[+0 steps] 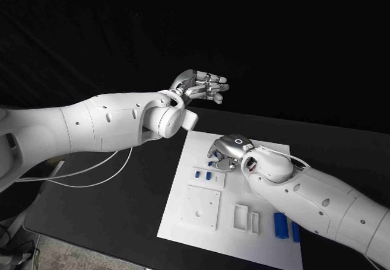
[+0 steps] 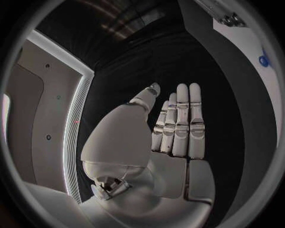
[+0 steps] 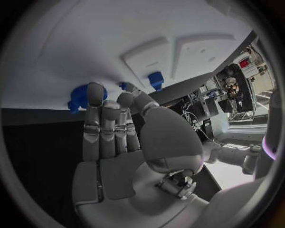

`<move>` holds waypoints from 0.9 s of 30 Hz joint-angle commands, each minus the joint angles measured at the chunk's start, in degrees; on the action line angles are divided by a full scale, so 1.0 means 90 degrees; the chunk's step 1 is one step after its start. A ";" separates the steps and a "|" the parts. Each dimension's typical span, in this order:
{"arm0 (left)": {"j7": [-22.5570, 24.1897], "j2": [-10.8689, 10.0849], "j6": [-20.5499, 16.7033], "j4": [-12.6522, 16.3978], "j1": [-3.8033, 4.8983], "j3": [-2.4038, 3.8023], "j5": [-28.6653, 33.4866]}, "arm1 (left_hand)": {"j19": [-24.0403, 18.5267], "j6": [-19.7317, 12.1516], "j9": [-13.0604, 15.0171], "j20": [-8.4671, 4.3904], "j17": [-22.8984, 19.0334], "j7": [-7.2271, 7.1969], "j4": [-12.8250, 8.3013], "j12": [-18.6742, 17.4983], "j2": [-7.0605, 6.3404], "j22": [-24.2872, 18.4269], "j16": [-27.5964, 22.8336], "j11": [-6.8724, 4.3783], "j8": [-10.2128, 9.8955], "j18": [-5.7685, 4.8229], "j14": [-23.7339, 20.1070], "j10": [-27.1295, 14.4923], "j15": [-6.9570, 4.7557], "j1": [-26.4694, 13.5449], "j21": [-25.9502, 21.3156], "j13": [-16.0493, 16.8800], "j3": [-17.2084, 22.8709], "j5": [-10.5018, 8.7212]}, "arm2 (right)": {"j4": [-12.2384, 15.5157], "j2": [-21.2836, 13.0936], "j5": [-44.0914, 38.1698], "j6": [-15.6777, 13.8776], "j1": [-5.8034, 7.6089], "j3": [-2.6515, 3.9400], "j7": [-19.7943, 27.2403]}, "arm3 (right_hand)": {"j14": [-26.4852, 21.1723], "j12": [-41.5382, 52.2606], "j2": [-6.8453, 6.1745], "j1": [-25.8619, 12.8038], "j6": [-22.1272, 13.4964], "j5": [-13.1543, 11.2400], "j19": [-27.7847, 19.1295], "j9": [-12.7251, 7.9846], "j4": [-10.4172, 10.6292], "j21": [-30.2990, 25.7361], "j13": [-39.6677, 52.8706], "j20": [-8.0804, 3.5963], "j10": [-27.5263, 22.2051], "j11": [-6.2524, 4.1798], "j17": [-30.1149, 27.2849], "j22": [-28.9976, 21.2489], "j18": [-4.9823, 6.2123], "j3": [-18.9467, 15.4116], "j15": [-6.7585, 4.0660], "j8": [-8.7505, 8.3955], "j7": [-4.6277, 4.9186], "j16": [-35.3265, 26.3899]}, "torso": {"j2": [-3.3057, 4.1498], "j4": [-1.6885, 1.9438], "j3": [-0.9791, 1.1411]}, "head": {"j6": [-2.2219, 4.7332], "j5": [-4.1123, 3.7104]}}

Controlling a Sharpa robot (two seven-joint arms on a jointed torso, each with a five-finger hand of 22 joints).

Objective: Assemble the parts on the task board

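Left hand [image 1: 199, 86] hovers upper centre, fingers apart, empty, clear of the work. Task board [image 1: 200, 230] on tabletop [image 1: 98, 209], lower centre. Right hand [image 1: 226, 153] reaches over small blue parts [image 1: 209, 176], fingers curled, holding nothing, likely picking.

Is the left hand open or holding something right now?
Open. The left hand is raised off the table with fingers stretched out straight, side by side, and nothing lies in its palm.
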 commanded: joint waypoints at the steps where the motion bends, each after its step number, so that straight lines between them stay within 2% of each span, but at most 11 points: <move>1: 0.0010 0.0006 0.0117 0.0035 0.0029 0.0005 0.0025 | 0.0011 -0.0071 0.0004 0.0014 -0.0012 0.0002 0.0007 -0.0028 0.0031 0.0010 -0.0035 -0.0001 0.0036 0.0068 0.0015 -0.0067 0.0052 0.0007 -0.0029 -0.0001 -0.0057 0.0009 | -0.0037 0.0017 0.0003 0.0222 -0.0022 0.0001 0.0071 | -0.0036 0.0047 0.0007 -0.0035 0.0078 0.0047 -0.0009 -0.0001 -0.0002 -0.0023 0.0009 0.0042 -0.0041 0.0006 0.0017 0.0022 -0.0003 0.0039 -0.0012 -0.0024 -0.0003 0.0038 | 0.0022 0.0011 -0.0009 | -0.0022 -0.0004; 9: -0.0021 -0.0009 0.0138 0.0080 0.0059 0.0004 0.0025 | 0.0011 -0.0071 0.0004 0.0014 -0.0012 0.0002 0.0007 -0.0028 0.0031 0.0010 -0.0035 -0.0001 0.0036 0.0068 0.0015 -0.0067 0.0052 0.0007 -0.0029 -0.0001 -0.0057 0.0009 | -0.0089 0.0019 0.0002 0.0351 -0.0049 0.0000 0.0074 | -0.0047 0.0065 -0.0011 -0.0043 0.0095 0.0102 -0.0015 0.0000 0.0001 -0.0031 0.0013 0.0045 -0.0055 0.0005 0.0031 0.0064 0.0002 0.0043 -0.0011 -0.0022 -0.0008 0.0061 | 0.0020 0.0002 0.0003 | -0.0033 -0.0002; 18: -0.0037 -0.0014 0.0154 0.0103 0.0070 0.0004 0.0025 | 0.0008 -0.0087 0.0004 0.0017 -0.0014 0.0003 0.0012 -0.0027 0.0033 0.0007 -0.0038 0.0001 0.0036 0.0068 0.0014 -0.0075 0.0053 0.0003 -0.0031 -0.0001 -0.0064 0.0005 | -0.0122 0.0037 -0.0024 0.0406 -0.0070 -0.0001 0.0062 | -0.0051 0.0076 0.0033 -0.0044 0.0121 0.0079 -0.0016 0.0000 0.0004 -0.0042 0.0012 0.0044 -0.0064 0.0003 0.0039 0.0098 0.0002 0.0072 -0.0012 -0.0023 -0.0013 0.0079 | 0.0019 0.0006 0.0004 | -0.0025 -0.0021; 24: -0.0044 -0.0014 0.0156 0.0111 0.0075 0.0004 0.0025 | 0.0008 -0.0087 0.0004 0.0017 -0.0014 0.0003 0.0012 -0.0027 0.0033 0.0007 -0.0038 0.0001 0.0036 0.0068 0.0014 -0.0075 0.0053 0.0003 -0.0031 -0.0001 -0.0064 0.0005 | -0.0144 0.0058 -0.0034 0.0376 -0.0081 -0.0001 0.0036 | -0.0047 0.0090 0.0137 -0.0102 0.0240 -0.0013 -0.0006 0.0005 0.0017 -0.0055 0.0012 0.0042 -0.0067 -0.0009 0.0048 0.0129 -0.0001 0.0124 -0.0017 -0.0018 -0.0045 0.0100 | 0.0022 0.0004 -0.0003 | -0.0027 -0.0024; 27: -0.0050 -0.0014 0.0160 0.0113 0.0079 0.0004 0.0025 | 0.0008 -0.0087 0.0004 0.0017 -0.0014 0.0003 0.0012 -0.0027 0.0033 0.0007 -0.0038 0.0001 0.0036 0.0068 0.0014 -0.0075 0.0053 0.0003 -0.0031 -0.0001 -0.0064 0.0005 | -0.0149 0.0069 -0.0059 0.0326 -0.0083 -0.0001 -0.0003 | -0.0039 0.0091 0.0228 -0.0084 0.0438 -0.0210 0.0003 0.0022 0.0014 -0.0060 0.0008 0.0028 -0.0062 -0.0031 0.0057 0.0145 -0.0011 0.0198 -0.0033 -0.0015 -0.0092 0.0117 | 0.0022 0.0008 -0.0005 | -0.0027 -0.0031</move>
